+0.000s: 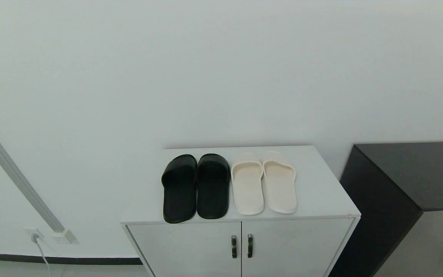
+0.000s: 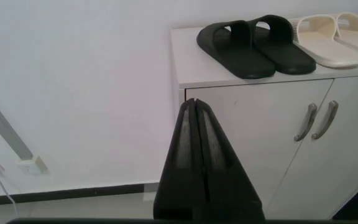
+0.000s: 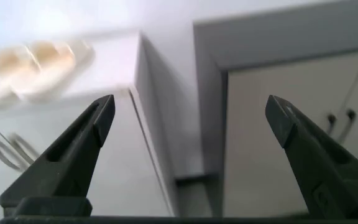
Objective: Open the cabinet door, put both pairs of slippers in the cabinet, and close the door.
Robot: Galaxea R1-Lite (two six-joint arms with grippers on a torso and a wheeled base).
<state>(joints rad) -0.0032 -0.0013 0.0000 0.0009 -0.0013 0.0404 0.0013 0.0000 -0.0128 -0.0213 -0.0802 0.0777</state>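
Figure: start of the task, with nothing yet put away.
Cabinet [image 1: 321, 184]: white and low, set against the wall. Both doors [image 1: 183, 250] are shut.
Handles [image 1: 242, 246]: two slim metal bars, upright, just beside each other at the centre seam.
Black slippers [image 1: 195, 187]: a pair on the cabinet top, toward the robot's left, with the heels at the front edge.
Cream slippers [image 1: 263, 182]: a pair just beside the black pair, toward the robot's right, with the heels close to the front edge.
Left tool [image 2: 195, 106]: fingers pressed together and holding nothing. It sits low, off the cabinet's left front corner.
Right tool [image 3: 190, 104]: fingers spread wide and empty, facing the cabinet's right side.
Dark cabinet [image 1: 398, 181]: stands close by on the right.
Step in hand (judgement): opening a door.
Hazard 1: the handles stand so close that a spread tool may catch both, or the wrong one.
Hazard 2: an arm passing the front edge may sweep a heel and drop a slipper to the floor.
Hazard 3: a door pulled off its hinge arc may bind or slip free of the tool.
Hazard 4: the dark cabinet narrows the room on the right.
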